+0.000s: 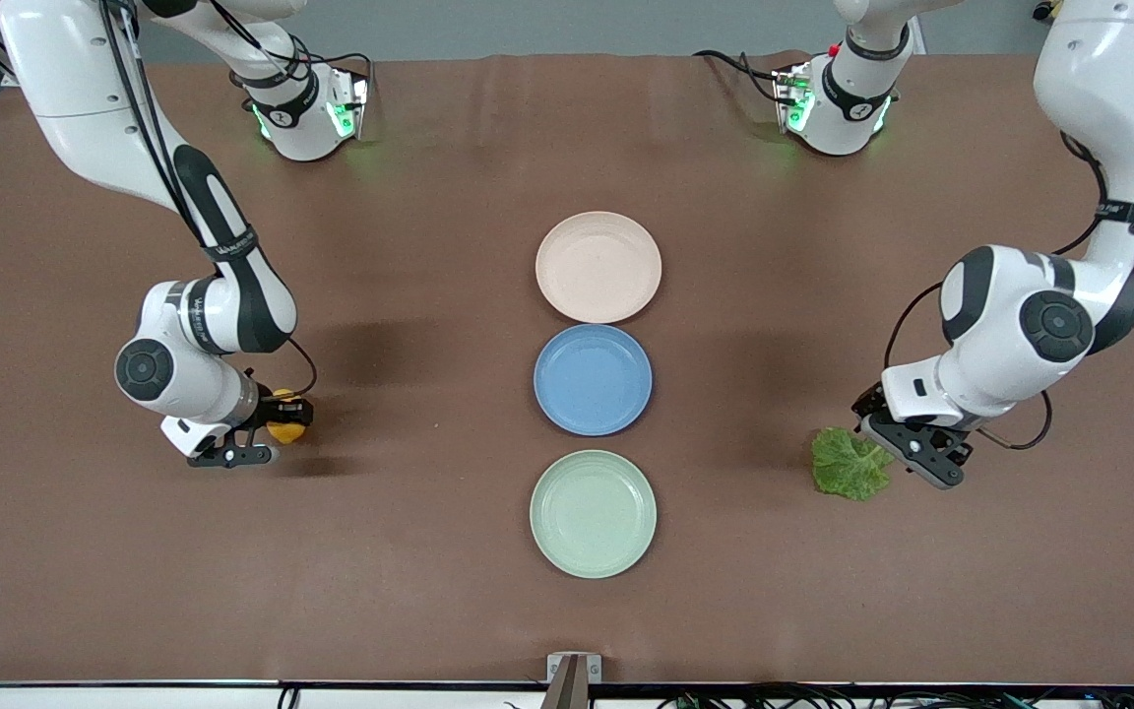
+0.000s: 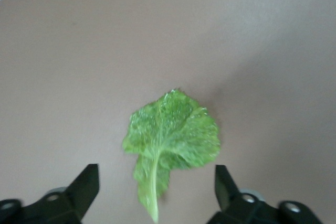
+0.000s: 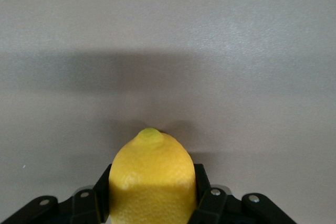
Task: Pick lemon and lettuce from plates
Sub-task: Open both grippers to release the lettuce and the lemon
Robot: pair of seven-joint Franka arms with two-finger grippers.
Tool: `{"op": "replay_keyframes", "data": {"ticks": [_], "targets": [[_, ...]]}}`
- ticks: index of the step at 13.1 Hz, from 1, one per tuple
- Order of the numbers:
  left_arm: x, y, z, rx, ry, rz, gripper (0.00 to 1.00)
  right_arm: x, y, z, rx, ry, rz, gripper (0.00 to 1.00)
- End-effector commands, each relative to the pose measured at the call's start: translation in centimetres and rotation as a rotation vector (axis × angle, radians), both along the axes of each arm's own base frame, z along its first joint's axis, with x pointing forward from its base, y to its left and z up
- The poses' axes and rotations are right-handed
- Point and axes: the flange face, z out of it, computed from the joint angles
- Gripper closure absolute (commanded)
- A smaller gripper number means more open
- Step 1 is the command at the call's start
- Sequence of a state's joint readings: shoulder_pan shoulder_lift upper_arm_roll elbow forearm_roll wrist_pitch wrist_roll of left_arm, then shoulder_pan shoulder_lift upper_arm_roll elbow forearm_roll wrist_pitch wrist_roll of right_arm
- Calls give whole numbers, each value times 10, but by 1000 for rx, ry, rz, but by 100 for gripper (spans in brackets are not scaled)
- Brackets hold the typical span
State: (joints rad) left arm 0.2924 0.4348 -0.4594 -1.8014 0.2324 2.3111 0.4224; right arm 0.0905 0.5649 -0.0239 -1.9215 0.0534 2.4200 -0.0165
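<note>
Already all three plates stand bare, so you are at the tail of the task, with the two things carried out to the table's ends. Starting at the right arm's end: the right gripper (image 1: 267, 441) sits low over the table (image 1: 429, 551), pinching the lemon (image 1: 285, 417); the right wrist view shows the fruit wedged between the fingers (image 3: 202, 195), tip pointing outward; your next move there, I judge, is to set it down and let go, if that is wanted. In the middle the three plates run in a line toward the front camera: the beige plate (image 1: 598, 266) farthest, the blue plate (image 1: 593, 379) between, the green plate (image 1: 593, 513) nearest; nothing lies in any of them. At the left arm's end the lettuce (image 1: 850, 463) lies flat on the table, stem tip pointing at the left gripper (image 1: 907, 455); that gripper's fingers (image 2: 84, 187) are spread wide well above the leaf and touch nothing; you are already moving away.
</note>
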Motion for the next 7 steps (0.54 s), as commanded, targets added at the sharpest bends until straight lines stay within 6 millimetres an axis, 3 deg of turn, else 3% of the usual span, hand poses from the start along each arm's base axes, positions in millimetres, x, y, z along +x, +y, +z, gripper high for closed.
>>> {"op": "replay_keyframes", "data": {"ticks": [1,2,4,7], "targets": [[-11,-17,71,34,55,163,0,3,-1,2,14,-12,0,8],[-19,-21,86,51,79,218,0,5,-1,6,14,-14,-1,0],[-29,-21,112,74,72,296,0,16,5,25,15,-23,4,0],[-45,-19,164,100,23,374,0,37,-7,87,19,75,-10,0]]}}
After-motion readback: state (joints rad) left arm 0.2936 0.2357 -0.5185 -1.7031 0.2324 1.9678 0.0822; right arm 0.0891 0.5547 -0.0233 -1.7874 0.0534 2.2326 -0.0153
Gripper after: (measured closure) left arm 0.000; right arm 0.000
